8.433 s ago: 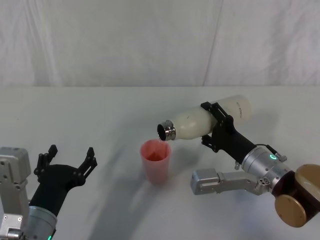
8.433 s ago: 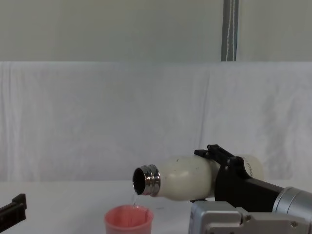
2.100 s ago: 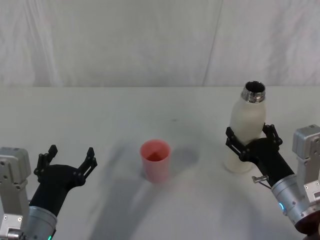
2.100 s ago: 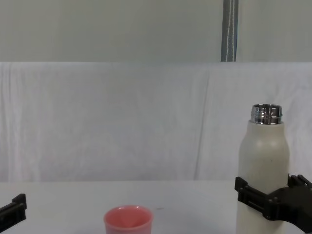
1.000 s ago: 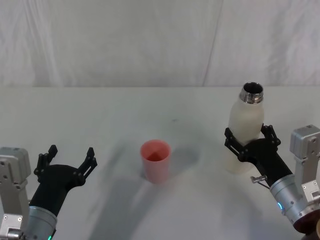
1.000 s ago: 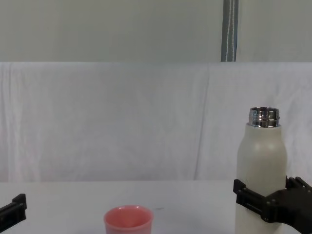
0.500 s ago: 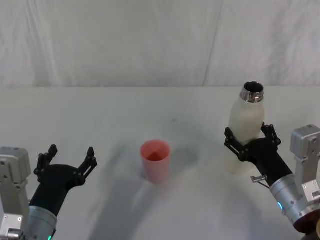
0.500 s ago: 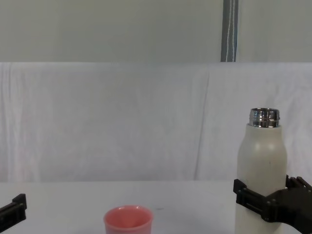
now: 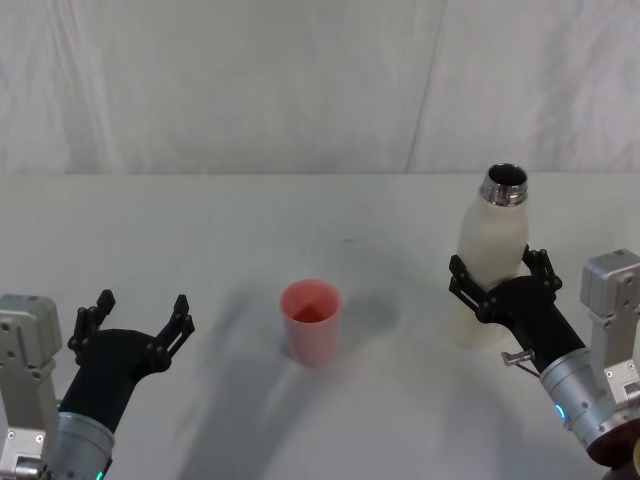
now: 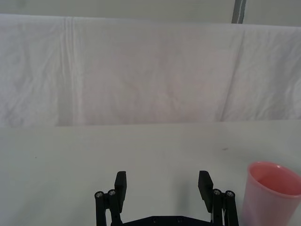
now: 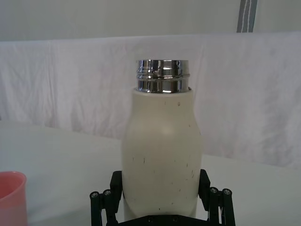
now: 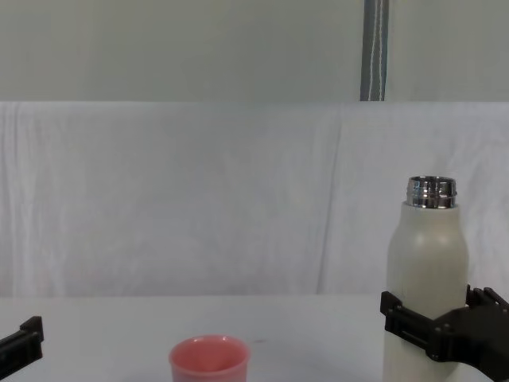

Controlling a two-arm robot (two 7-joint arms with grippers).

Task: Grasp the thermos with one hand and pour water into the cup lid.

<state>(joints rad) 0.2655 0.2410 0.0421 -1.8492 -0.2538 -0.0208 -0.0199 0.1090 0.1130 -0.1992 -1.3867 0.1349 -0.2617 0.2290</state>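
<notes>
The thermos (image 9: 489,266) stands upright on the white table (image 9: 250,220) at the robot's right, its shiny threaded steel neck uncapped and pointing straight up. The right gripper (image 9: 497,283) reaches in from the near right, and its 2 black fingers (image 9: 464,290) sit on either side of the lower half of the cream-white body; in the right wrist view the fingers flank the thermos (image 11: 162,160) closely, but whether they press on it or stand just clear of it cannot be told. In the chest view the right gripper (image 12: 436,332) rings the bottle well below its shoulder. The cup lid (image 9: 311,321), a small pink cup, stands upright near the middle of the table, well apart from the thermos and to its left, with its mouth open upward. The left gripper (image 9: 138,322) hovers low over the near left of the table with its fingers spread wide and nothing between them; in the left wrist view the cup lid (image 10: 274,190) stands just beyond and to one side of the left gripper (image 10: 162,189).
</notes>
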